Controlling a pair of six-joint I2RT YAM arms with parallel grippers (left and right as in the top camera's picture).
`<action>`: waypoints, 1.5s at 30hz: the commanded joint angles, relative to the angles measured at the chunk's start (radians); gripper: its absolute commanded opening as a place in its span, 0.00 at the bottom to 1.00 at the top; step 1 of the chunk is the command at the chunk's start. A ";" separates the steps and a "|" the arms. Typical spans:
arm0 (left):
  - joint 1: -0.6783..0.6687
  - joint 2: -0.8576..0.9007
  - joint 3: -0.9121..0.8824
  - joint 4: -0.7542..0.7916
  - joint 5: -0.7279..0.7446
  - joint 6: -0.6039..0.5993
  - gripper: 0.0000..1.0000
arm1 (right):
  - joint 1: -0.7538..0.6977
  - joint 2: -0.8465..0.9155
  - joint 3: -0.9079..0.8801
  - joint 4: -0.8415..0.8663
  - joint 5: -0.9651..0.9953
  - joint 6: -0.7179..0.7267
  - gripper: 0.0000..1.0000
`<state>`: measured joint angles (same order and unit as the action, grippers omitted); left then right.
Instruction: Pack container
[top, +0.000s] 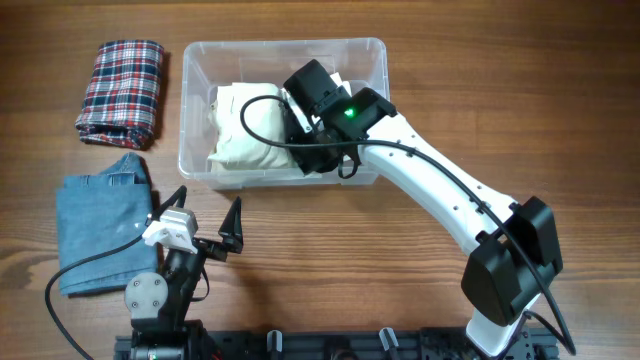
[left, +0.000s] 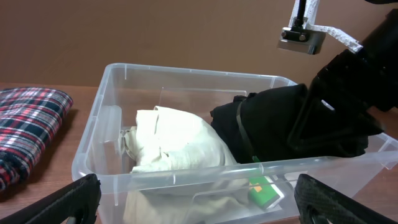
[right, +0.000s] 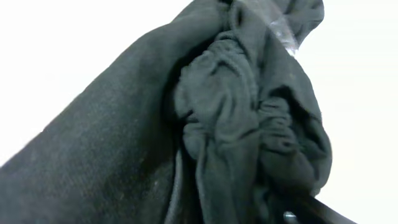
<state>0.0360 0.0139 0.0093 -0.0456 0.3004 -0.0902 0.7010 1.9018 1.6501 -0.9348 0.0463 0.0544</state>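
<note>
**Right arm at the top of the container, black garment beneath it**

The clear plastic container (top: 280, 45) sits at the far middle of the wooden desk (top: 470, 70). Inside it, a cream garment (top: 245, 125) fills the left half and a black garment (left: 267, 121) lies bunched in the right half.

The right gripper (top: 305, 140) reaches down to the top of the container over the black cloth. Its wrist camera shows only dark crumpled fabric pressed close, so I cannot tell whether the jaws are closed on it.

The left gripper (top: 210, 197) hovers just in front of the container's near wall, with its jaws spread wide and nothing between them.

A folded red-and-blue plaid garment (top: 122, 90) lies just left of the container. A folded piece of blue denim (top: 100, 235) lies nearer, beside the left arm.

A small green-and-white patch (left: 264, 191) shows through the front wall, and no writing on it is legible.
</note>
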 joint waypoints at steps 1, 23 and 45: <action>0.008 -0.007 -0.004 -0.004 -0.006 0.012 1.00 | 0.003 0.032 0.009 0.019 0.071 0.027 0.61; 0.008 -0.007 -0.004 -0.004 -0.006 0.012 1.00 | -0.003 -0.107 0.185 0.028 0.384 0.050 0.09; 0.008 -0.007 -0.004 -0.004 -0.006 0.012 1.00 | -0.003 -0.070 0.075 0.047 0.536 -0.031 0.06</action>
<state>0.0360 0.0139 0.0093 -0.0456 0.3004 -0.0902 0.6987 1.8324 1.7504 -0.8913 0.5842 0.0574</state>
